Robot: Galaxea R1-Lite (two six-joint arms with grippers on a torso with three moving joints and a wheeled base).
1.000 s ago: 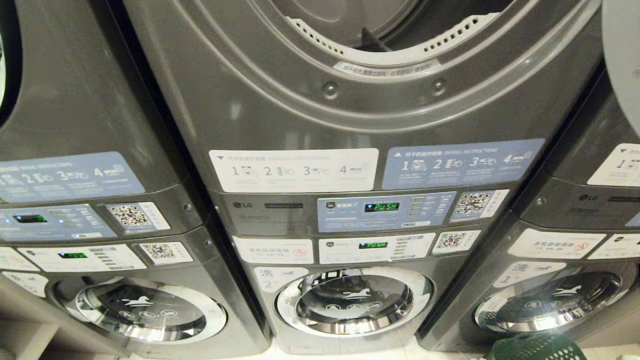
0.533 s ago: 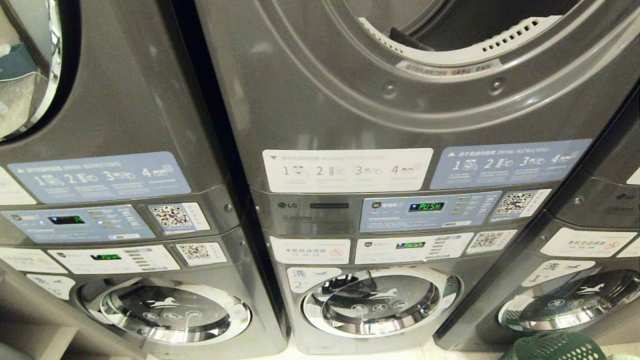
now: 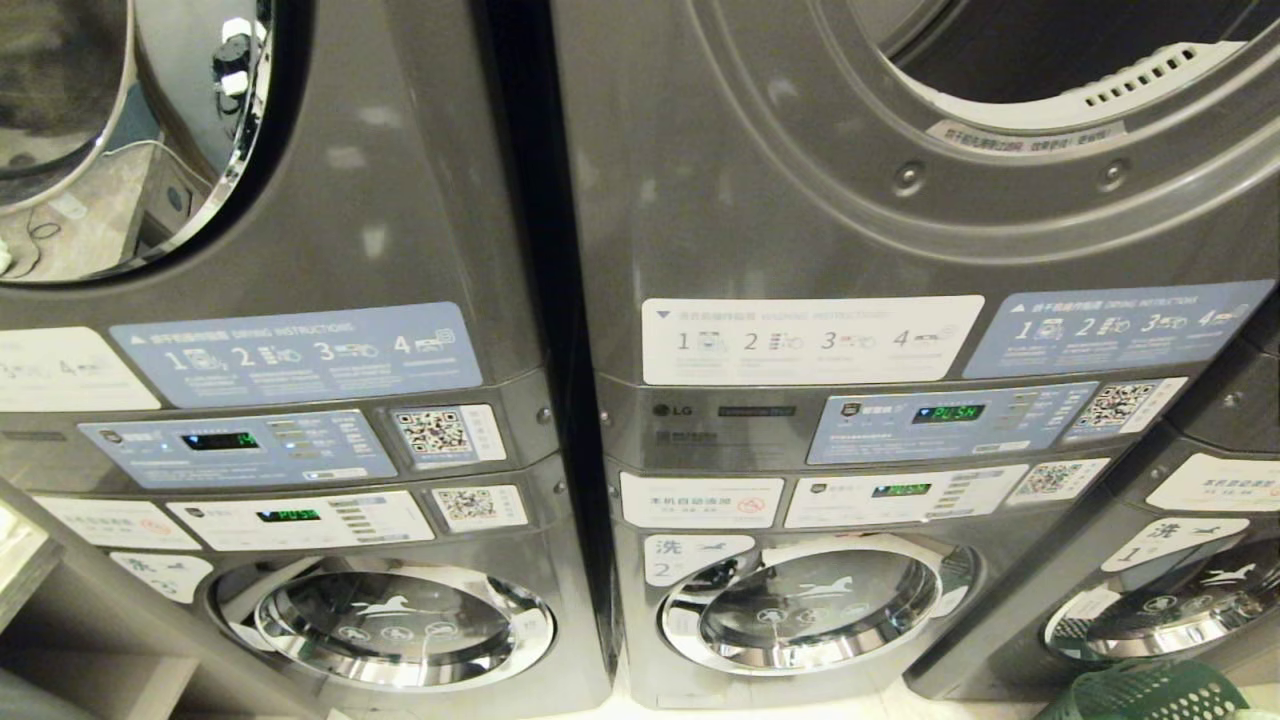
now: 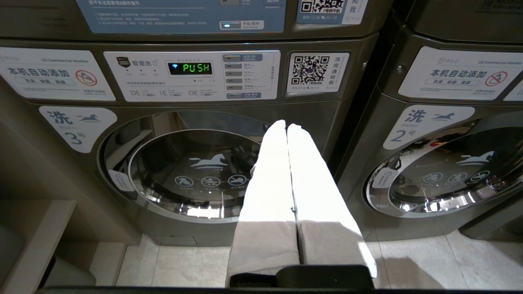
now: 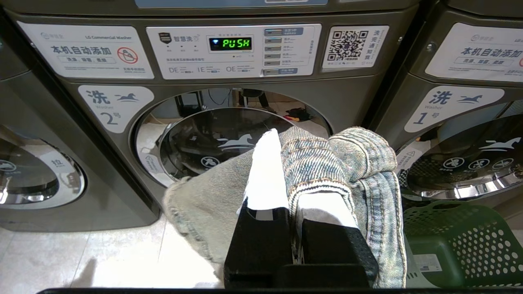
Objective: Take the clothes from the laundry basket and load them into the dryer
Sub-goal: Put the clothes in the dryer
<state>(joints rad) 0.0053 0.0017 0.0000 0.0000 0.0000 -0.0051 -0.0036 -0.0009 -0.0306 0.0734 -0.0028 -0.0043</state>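
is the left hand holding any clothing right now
No. In the left wrist view the left hand has its white fingers pressed together with nothing between them, in front of washer number 3.

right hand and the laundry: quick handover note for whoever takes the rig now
Right hand: shut on denim jeans, held low in front of washer no. 2.
Left hand: shut, empty, parked in front of washer no. 3.
Green laundry basket: on the floor by washer no. 1; what is inside is not visible.
Dryer opening: open, above washer no. 2.
Done: jeans picked up.
Left: put the jeans into the dryer, then check the basket for more.
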